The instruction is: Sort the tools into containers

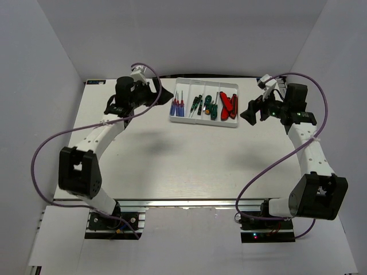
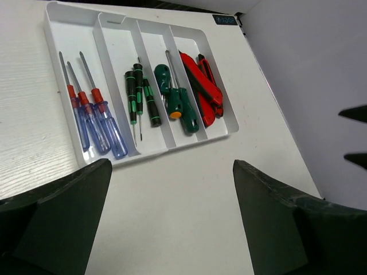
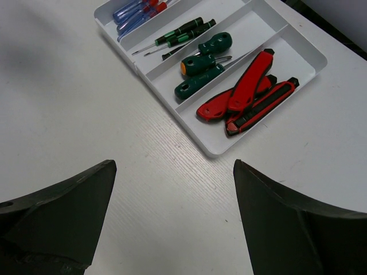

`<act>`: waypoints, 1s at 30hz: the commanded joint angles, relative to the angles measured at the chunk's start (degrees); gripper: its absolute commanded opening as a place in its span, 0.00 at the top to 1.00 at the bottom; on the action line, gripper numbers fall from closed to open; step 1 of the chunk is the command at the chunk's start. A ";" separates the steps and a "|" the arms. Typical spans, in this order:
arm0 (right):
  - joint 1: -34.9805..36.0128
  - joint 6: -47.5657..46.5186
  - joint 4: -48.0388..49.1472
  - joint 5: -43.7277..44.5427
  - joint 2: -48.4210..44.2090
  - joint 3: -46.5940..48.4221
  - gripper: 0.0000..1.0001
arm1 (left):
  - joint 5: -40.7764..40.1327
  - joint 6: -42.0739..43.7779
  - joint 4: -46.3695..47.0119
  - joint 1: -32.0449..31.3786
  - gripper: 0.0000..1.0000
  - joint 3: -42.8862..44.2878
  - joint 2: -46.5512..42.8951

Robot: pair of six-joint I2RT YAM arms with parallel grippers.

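Lying sorted in the tray [image 2: 74, 34], one kind per compartment: three blue screwdrivers [image 2: 97, 123], three thin green ones [image 2: 139, 94], three thick green ones [image 2: 182, 106], three knives [image 2: 203, 91]. Sitting far on the table [image 1: 189, 160], between the left gripper [image 2: 172, 163] and the right gripper [image 3: 174, 163], both hanging wide open, touching nothing.

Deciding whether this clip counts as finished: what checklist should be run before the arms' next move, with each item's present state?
1. The blue-handled, red-collared screwdrivers share one compartment of the shallow white plastic tray: ok.
2. The slim green-and-black screwdrivers share the next compartment: ok.
3. The thick green-handled screwdrivers share the third: ok.
4. The red-and-black utility knives share the last: ok.
5. The left gripper and right gripper are open and empty: ok.
6. Tools outside the tray: none visible, ok.
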 commanded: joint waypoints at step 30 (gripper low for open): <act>-0.71 14.35 5.40 16.67 -6.22 0.15 0.11 | 2.71 8.33 3.16 0.26 0.02 -30.07 -42.91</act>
